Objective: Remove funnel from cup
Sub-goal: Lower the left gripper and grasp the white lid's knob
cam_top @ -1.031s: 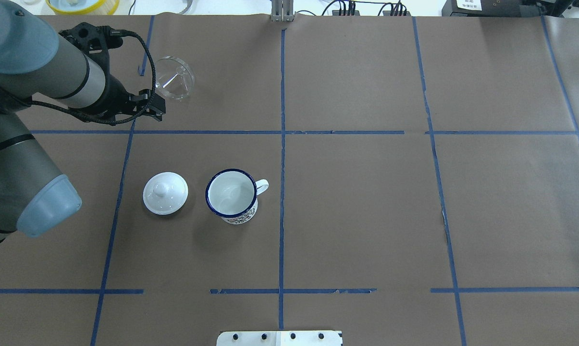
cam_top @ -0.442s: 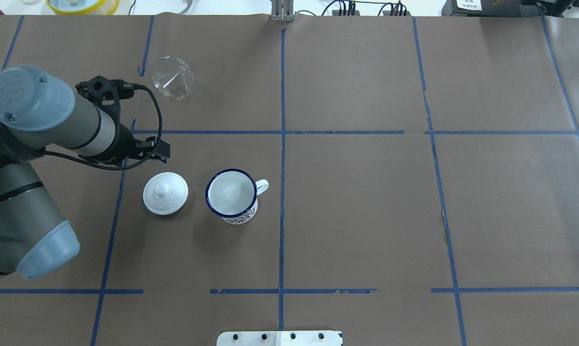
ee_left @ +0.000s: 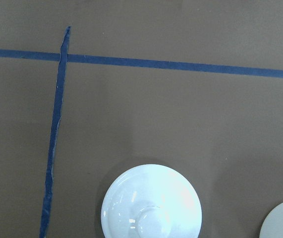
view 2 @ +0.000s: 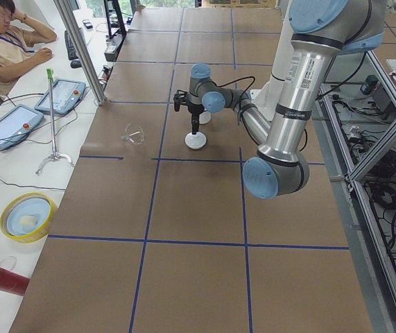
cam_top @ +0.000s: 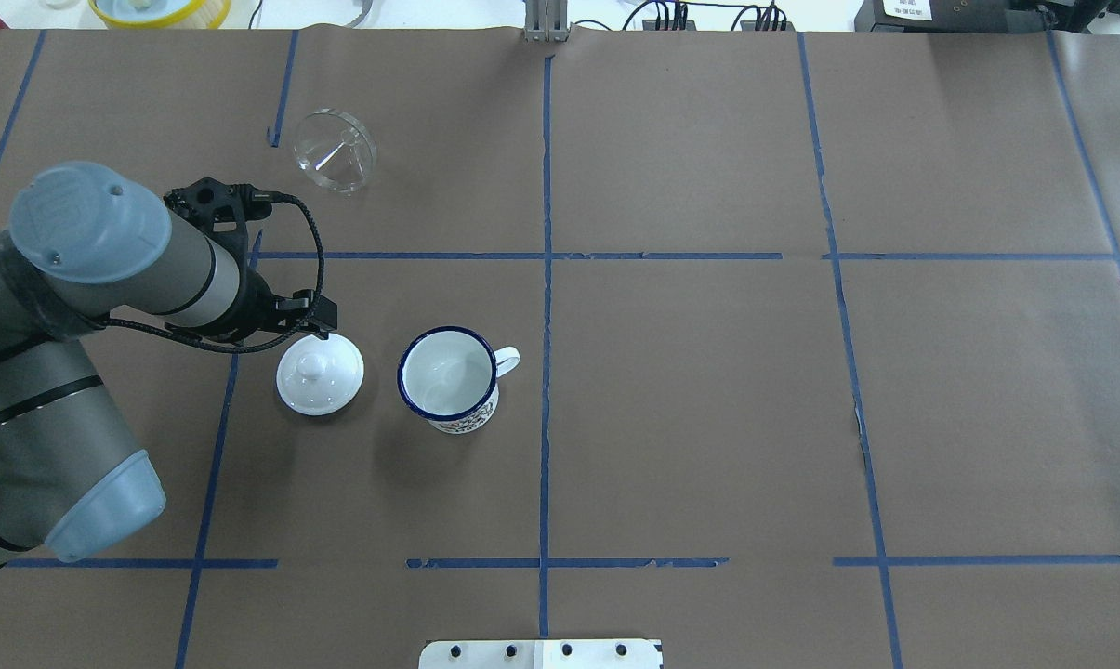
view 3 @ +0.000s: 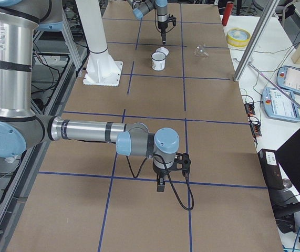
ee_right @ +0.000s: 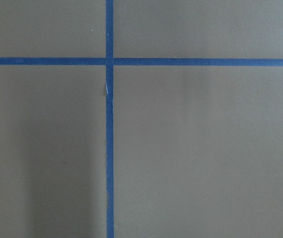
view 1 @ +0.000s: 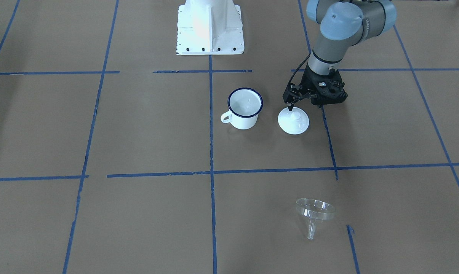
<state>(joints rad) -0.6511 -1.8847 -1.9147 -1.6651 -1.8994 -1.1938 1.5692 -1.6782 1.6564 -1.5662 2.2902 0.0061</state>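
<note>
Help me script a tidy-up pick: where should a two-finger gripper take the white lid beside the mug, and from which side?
Probably by the central knob of the lid, straight down from above. The lid lies flat, knob up, its low rim against the paper, leaving little to pinch sideways. The mug stands apart, so there is room.

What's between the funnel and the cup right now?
Only bare paper and one blue tape line crossing it, as the overhead view shows. The funnel and cup are well apart.
</note>
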